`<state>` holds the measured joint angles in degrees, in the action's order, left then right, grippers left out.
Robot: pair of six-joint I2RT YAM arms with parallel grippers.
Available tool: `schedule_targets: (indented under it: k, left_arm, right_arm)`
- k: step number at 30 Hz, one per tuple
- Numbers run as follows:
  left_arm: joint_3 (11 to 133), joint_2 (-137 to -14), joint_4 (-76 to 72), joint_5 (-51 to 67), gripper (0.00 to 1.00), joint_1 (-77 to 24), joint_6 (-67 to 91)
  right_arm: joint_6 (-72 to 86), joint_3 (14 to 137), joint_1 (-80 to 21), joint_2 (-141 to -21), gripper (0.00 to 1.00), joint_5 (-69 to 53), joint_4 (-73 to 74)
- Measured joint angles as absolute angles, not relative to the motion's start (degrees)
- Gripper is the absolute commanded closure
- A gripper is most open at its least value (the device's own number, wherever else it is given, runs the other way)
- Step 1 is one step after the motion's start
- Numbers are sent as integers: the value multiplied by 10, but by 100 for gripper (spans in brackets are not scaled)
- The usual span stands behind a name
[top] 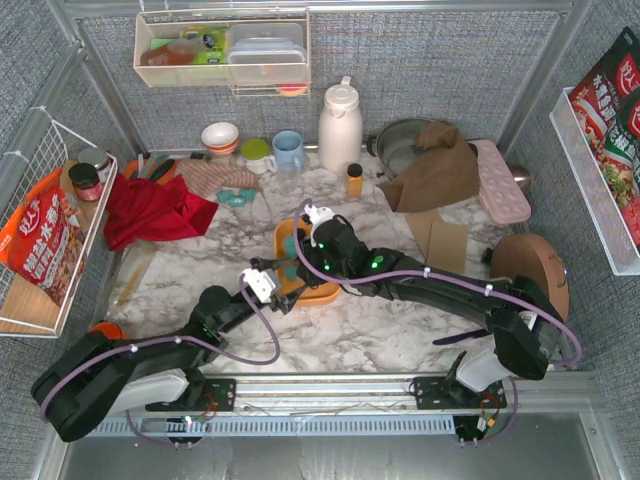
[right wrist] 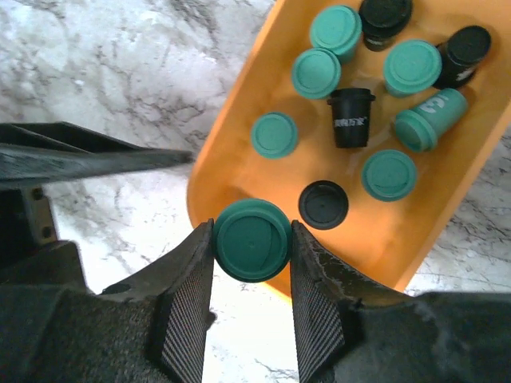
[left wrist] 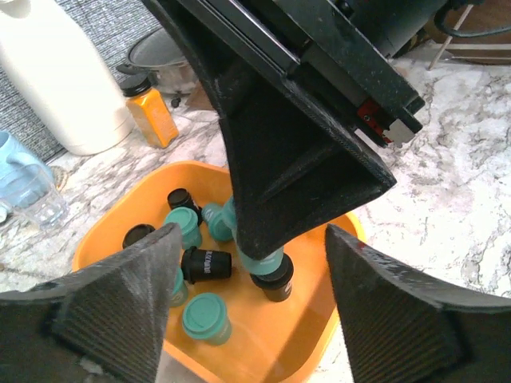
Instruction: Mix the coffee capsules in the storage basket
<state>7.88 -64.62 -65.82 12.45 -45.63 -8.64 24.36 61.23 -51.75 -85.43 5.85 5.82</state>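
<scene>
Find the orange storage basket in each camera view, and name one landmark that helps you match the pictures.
Top external: the storage basket sits mid-table, and only its orange edges show.
Left wrist: the basket fills the lower centre.
Right wrist: the basket runs from the upper right to the bottom centre.
Shared landmark: the black capsule lying on its side, seen in both wrist views only.
</scene>
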Motion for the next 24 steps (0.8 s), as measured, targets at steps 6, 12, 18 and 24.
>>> schedule_targets:
  k: [6, 12, 18, 24]
  left_arm:
    - [49, -600, -664, 48, 14, -456, -60]
    - [51, -558, -640, -126, 9, -456, 6]
    - [115, -571, -544, -291, 8, -430, 93]
    - [237, -641, -390, -315, 8, -317, 203]
  right_arm:
    - [234, 615, -517, -877, 87, 114, 82]
    - [213, 625, -517, -921, 82, 172, 122]
    - [204, 626, -517, -933, 56, 191, 151]
    - [195, 626, -513, -926, 38, 186, 160]
